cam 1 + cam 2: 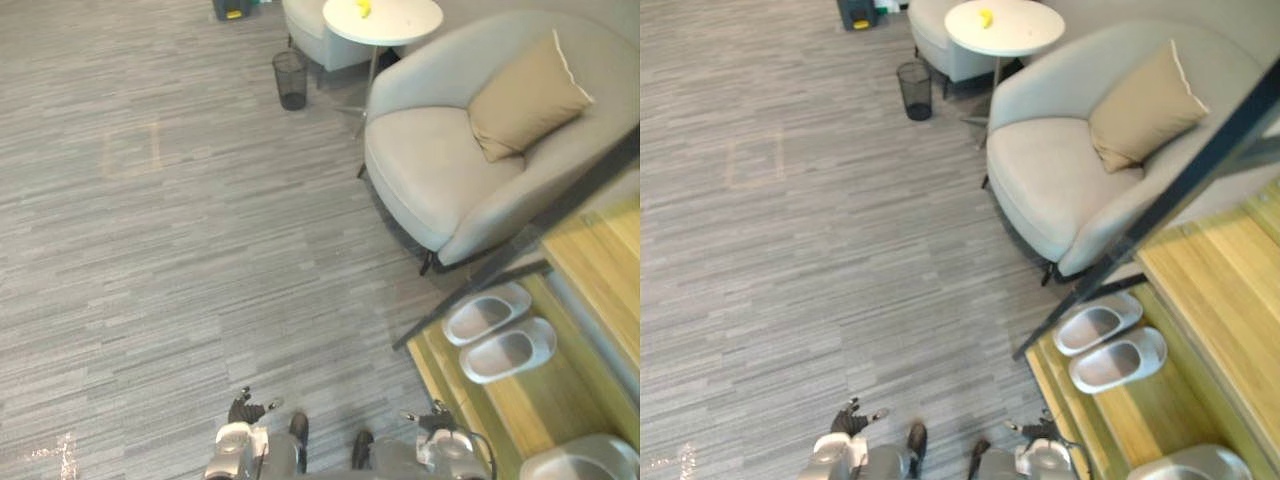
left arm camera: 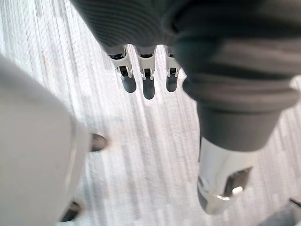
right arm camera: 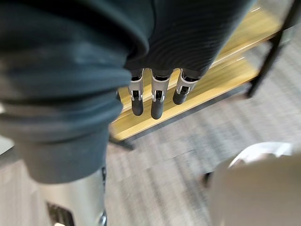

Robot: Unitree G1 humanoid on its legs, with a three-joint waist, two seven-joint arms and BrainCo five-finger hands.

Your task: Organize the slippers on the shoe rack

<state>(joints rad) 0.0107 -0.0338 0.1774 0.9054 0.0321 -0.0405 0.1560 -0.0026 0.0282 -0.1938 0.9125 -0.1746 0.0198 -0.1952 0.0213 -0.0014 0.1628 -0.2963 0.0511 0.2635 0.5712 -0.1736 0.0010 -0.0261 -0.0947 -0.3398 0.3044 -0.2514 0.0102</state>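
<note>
Approach stage: left hand (image 1: 244, 408) and right hand (image 1: 432, 421) hang empty, fingers (image 2: 148, 85) straight; next probably calls for reaching the slippers (image 1: 508, 350) on the shoe rack (image 1: 545, 402)

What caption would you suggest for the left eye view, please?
Slippers paired on the rack by the armchair; left hand and right hand hang open.

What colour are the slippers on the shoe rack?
Light grey, both slippers; the left eye view shows them best.

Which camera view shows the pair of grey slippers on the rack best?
The right eye view: the grey slippers lie whole, away from the edge. The left eye view shows them too; the right wrist view shows rack boards.
</note>
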